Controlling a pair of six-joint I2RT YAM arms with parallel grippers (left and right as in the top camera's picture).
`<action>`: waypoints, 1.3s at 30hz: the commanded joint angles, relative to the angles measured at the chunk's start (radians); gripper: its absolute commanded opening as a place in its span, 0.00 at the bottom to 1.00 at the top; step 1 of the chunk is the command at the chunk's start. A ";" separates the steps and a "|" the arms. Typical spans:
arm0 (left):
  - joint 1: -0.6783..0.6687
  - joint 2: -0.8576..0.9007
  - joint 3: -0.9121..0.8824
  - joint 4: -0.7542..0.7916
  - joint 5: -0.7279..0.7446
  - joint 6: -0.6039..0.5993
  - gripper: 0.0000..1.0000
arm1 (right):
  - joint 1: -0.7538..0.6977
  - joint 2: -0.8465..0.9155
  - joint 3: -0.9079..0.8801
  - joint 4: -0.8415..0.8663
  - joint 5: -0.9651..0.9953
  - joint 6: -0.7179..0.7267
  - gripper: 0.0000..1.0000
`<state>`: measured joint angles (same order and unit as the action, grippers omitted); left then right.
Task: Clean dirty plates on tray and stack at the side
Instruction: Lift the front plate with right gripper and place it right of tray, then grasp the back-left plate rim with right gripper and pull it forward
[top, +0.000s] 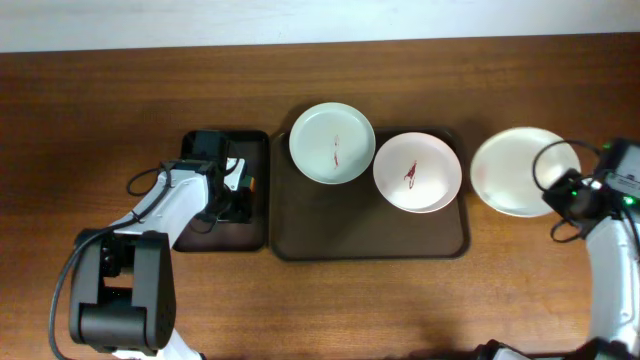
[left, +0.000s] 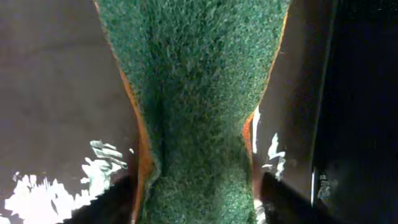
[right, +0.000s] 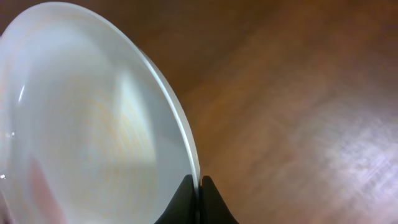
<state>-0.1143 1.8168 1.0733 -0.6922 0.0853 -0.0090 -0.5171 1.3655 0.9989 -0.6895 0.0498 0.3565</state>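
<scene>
Over on the left side, the left gripper (top: 232, 188) hangs low above the narrow dark tray (top: 256, 150) that sits just beside the big one. Its wrist camera is filled by a green scouring sponge (left: 199, 81) with an orange edge, lying on the narrow tray's dark floor and pinched in at the waist. The two dark fingertips (left: 115, 200) stand apart, one at each side of the sponge and right against its edges. Whether they press on it or only flank it, I cannot tell.

Near the middle of the wooden table (top: 100, 80) lies the large dark brown tray (top: 340, 225). Two white plates are on it, along its far side. The left plate (top: 332, 143) overhangs the far rim a little and has a thin red smear at its centre. The middle plate (top: 417, 172) is just beside it, rims about touching, with a red smear of its own.

A bare white plate (top: 515, 170) is off the tray, just past its right edge, with no smear that I can make out. The right gripper (right: 199, 186) is closed tight on that plate's rim, fingertips pinched together over the thin edge. The plate is lifted clear of the wood.
</scene>
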 joint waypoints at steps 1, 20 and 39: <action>0.006 0.005 0.009 0.003 0.004 0.002 0.71 | -0.073 0.071 0.022 -0.004 -0.017 0.027 0.04; 0.005 0.005 0.009 0.139 0.004 0.002 0.80 | 0.047 0.212 0.034 0.065 -0.826 -0.260 0.42; 0.003 0.005 0.008 0.130 0.005 0.002 0.75 | 0.799 0.343 0.185 0.121 -0.304 -0.027 0.55</action>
<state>-0.1146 1.8168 1.0737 -0.5602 0.0856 -0.0093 0.2424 1.6348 1.1690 -0.5838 -0.3214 0.1982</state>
